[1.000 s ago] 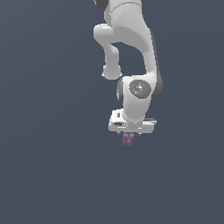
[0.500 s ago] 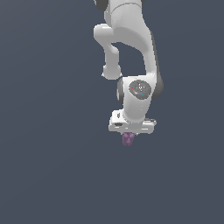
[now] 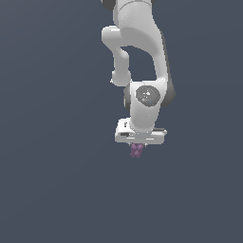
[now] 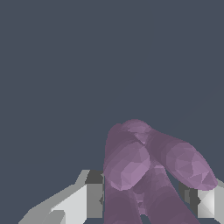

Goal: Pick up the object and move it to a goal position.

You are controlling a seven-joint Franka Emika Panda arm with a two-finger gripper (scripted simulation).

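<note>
The small purple lumpy cluster of rounded blobs (image 4: 144, 175) looks matt and faceted, faintly waxy. The white robot hand (image 3: 139, 138) has a smooth, plastic-like shell with soft sheen; its fingers (image 4: 94, 194) carry dull dark grey pads.

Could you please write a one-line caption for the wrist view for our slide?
Wrist view: the pincer shut on a purple lumpy cluster against a plain dark background.

no readable text, no labels, no brands, no numbers, no signs in either view
</note>
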